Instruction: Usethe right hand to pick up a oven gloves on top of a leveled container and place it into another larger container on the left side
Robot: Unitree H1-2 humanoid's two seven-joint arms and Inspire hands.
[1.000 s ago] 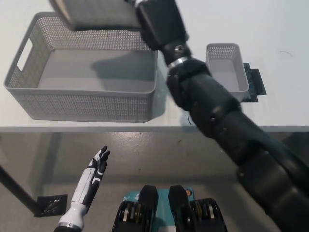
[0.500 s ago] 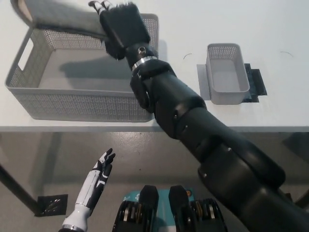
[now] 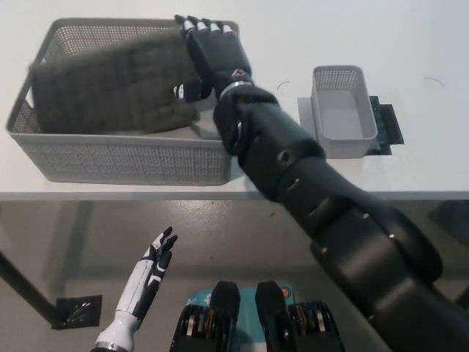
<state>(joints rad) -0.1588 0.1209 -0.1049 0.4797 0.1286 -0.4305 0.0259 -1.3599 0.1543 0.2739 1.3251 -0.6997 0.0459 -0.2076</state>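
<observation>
The grey-green oven glove [image 3: 113, 88] is falling into the large grey mesh basket [image 3: 124, 158] at the table's left, slightly blurred. My black right hand [image 3: 214, 57] hovers over the basket's right end, beside the glove's right edge, with its fingers stretched out and apart; it looks open, with nothing gripped. The small grey mesh container [image 3: 343, 110] stands empty at the right. My white left hand [image 3: 150, 268] rests low at the lower left, below the table edge, fingers apart.
The small container sits on a dark mat [image 3: 386, 125]. The white table [image 3: 425, 59] ends at a front edge just below the basket. A dark square [image 3: 77, 310] lies on the floor.
The right hand has come down and turned right of the basket's middle, and its fingers have spread. The glove has gone from above the basket's far rim and is falling into the basket.
</observation>
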